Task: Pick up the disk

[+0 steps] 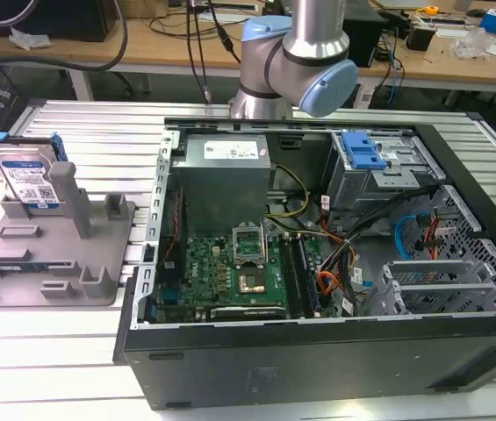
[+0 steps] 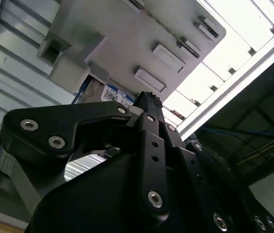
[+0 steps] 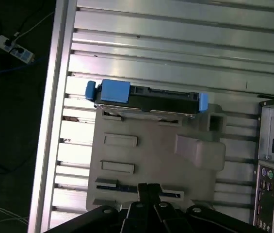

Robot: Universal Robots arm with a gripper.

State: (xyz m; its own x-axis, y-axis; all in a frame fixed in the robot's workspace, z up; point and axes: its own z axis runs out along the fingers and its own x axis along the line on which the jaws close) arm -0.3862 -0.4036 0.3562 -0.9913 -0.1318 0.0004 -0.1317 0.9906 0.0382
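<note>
Metal makes the disk [image 1: 28, 180] stiff and hard, and I think it is a bit heavy for how small it looks. Its flat sides look smooth, so it might slip. It could break inside if it gets bumped, so it wants a soft touch. A good place to hold it looks like the top edge, squeezing the two flat sides between the blue rails [image 3: 115, 91].

The disk is a silver box with a white and blue label [image 1: 35, 189]. It stands up on its edge in the grey fixture [image 1: 98, 254], at the fixture's 11 o'clock corner in the exterior view. A tall grey post [image 1: 72, 197] stands just beside it at 3 o'clock.

The gripper [image 3: 149, 187] hangs over the grey fixture, apart from the disk. It looks pinched closed in the first wrist view, with nothing in it.

The fixture lies on a ribbed metal surface [image 1: 54, 351]. In the exterior view an open computer case [image 1: 318, 368] sits at 3 o'clock from the fixture, and the robot arm [image 1: 305, 61] stands at the case's 12 o'clock.
</note>
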